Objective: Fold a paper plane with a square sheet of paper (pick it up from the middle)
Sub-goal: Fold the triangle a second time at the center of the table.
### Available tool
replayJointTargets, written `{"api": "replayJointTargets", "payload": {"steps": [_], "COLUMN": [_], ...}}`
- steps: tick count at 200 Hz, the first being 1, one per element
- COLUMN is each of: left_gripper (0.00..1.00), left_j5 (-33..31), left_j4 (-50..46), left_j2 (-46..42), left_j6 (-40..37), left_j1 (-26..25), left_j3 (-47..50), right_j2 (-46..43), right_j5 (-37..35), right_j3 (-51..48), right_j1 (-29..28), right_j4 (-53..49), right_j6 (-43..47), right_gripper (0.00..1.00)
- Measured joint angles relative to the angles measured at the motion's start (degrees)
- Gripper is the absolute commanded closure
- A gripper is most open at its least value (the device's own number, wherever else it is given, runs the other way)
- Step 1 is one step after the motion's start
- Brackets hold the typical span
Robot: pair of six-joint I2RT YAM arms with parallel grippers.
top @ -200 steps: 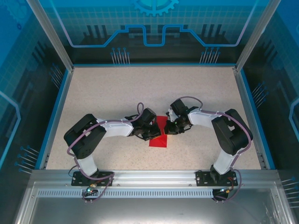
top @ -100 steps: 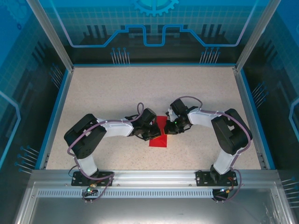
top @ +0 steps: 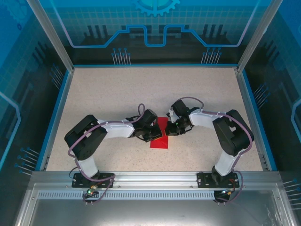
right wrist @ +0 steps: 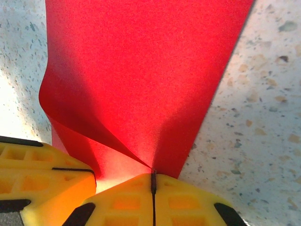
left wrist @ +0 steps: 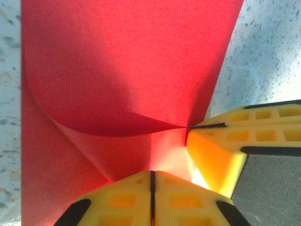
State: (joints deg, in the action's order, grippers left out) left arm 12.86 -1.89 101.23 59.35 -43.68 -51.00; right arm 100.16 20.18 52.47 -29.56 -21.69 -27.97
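paper mid-desk, long axis near-to-far, lying between both arms | left fingers clamped on its middle from left | right fingers clamped on same ridge from right, tips just beside | middle tented, ends on desk | neither arm nearer

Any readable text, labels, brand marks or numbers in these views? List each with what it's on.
None readable.
The red sheet of paper is plain.
The right gripper and left gripper have unmarked yellow fingers.
The blue back panel bears gear and circuit-line graphics, no letters or digits.
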Motion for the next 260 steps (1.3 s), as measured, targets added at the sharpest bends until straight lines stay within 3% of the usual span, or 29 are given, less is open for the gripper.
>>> {"api": "replayJointTargets", "payload": {"steps": [260], "left_gripper": [0.91], "left_j5": [0.02], "left_j4": [0.02], "left_j2": [0.83], "left_j6": [-1.07], "left_j1": [0.00], "left_j3": [-0.31], "right_j2": [0.04], "right_j5": [-0.02], "right_j3": [-0.39], "right_j1": [0.00], "right_j4": [1.81], "right_j6": [0.85], "right_gripper": [0.94]}}
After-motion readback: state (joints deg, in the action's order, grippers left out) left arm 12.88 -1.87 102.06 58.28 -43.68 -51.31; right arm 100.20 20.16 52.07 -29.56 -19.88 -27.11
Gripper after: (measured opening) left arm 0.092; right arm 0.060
